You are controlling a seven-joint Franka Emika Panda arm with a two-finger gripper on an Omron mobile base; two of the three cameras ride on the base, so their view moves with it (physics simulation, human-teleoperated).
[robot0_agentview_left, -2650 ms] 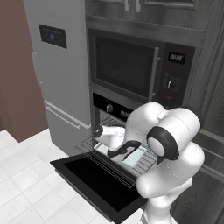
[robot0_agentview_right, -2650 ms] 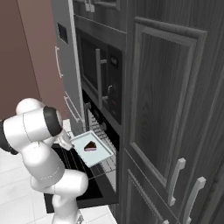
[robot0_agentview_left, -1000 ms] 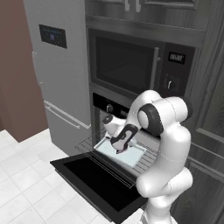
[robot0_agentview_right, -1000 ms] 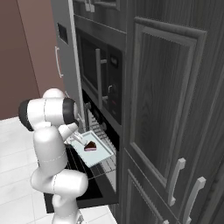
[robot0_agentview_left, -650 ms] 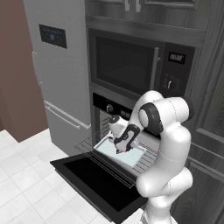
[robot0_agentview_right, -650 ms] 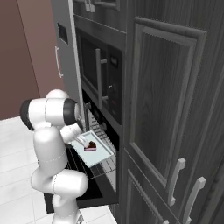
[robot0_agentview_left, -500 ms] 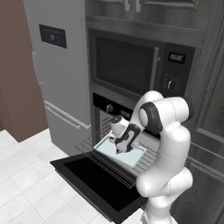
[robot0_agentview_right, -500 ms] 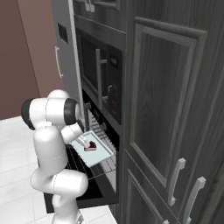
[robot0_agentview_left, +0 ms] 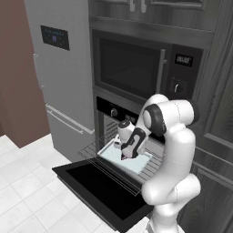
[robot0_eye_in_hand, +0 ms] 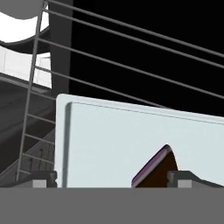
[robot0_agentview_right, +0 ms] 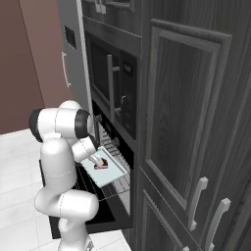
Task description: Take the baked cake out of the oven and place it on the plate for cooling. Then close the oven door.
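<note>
Now, in the left base view, the oven point(robot0_agentview_left: 119, 119) sits under the microwave point(robot0_agentview_left: 136, 68), with the fridge point(robot0_agentview_left: 63, 77) to its left. The oven door point(robot0_agentview_left: 98, 189) hangs open, dropped flat toward the near side. A rack point(robot0_agentview_left: 157, 160) is pulled out over it, carrying a pale tray point(robot0_agentview_left: 136, 164). The arm bends down over the tray, and the gripper point(robot0_agentview_left: 124, 156) hangs just above its middle, hiding the cake from this side. From here I cannot tell how the jaws stand.

Next, in the right base view, the cake point(robot0_agentview_right: 101, 164) shows as a small reddish-brown chunk lying on the tray point(robot0_agentview_right: 110, 174), which rests on the rack point(robot0_agentview_right: 117, 188) in front of the oven's mouth. The gripper point(robot0_agentview_right: 98, 161) is right over the cake, touching or nearly so; which, I cannot tell. The door point(robot0_agentview_right: 105, 215) lies open beneath, and the microwave point(robot0_agentview_right: 110, 90) stands above.

Last, in the hand view, the tray point(robot0_eye_in_hand: 113, 140) lies close under the camera, rack wires point(robot0_eye_in_hand: 131, 65) crossing the dark oven behind it. The cake point(robot0_eye_in_hand: 158, 172) is a wedge with a purplish edge, low and to the right. The fingertips point(robot0_eye_in_hand: 186, 178) stand wide apart at the bottom, so the jaws are open, with the cake between them, close beside the right tip.
</note>
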